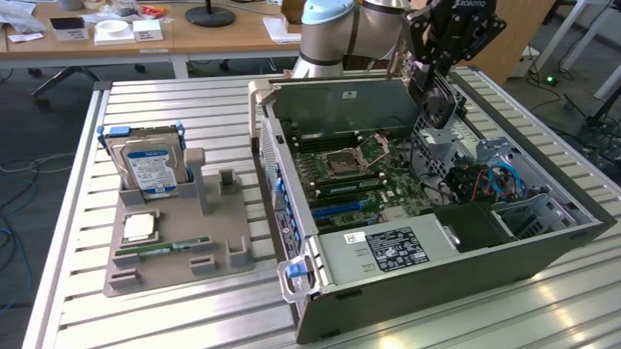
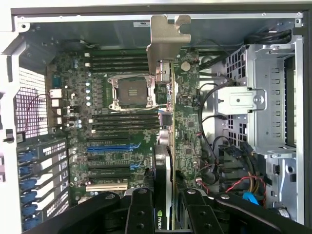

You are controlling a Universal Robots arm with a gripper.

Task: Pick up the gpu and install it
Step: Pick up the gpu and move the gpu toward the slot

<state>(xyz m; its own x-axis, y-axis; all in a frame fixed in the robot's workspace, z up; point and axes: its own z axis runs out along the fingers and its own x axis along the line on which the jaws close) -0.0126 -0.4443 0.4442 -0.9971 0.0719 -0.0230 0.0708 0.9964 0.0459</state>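
The slatted metal table (image 1: 174, 102) is the biggest thing here. The open case (image 1: 437, 291) is laid on its side from the centre of the exterior view out to 4 o'clock. A grey tray (image 1: 160, 273) is parked at 8 o'clock with a hard drive (image 1: 150, 171) stood up at its far end, well apart from the action. Inside the case, the motherboard (image 1: 359, 174) is left fully exposed.

The gpu (image 1: 438, 109) is found at about 1 o'clock in the exterior view, hung over the far part of the case. It's clamped by the gripper (image 1: 434, 76), which sits at 12 o'clock from it. The jaws are drawn in narrow onto the card's two flat faces, and nothing else is held.

Now the bit that matters. The card's long axis is carried straight on from the fingers (image 2: 141, 214), with the silver bracket (image 2: 165, 41) at the far end. In the wrist view that axis is seen lying crosswise to the blue slot (image 2: 113, 147), not along it. In the exterior view the slots are reckoned at roughly 7 o'clock from the card, near it but not under it.

The edge-on line-up is given by the wrist view. Height is given by the exterior view, where the card looks clear of the board. Whether its lower end is below the case rim can't be told.
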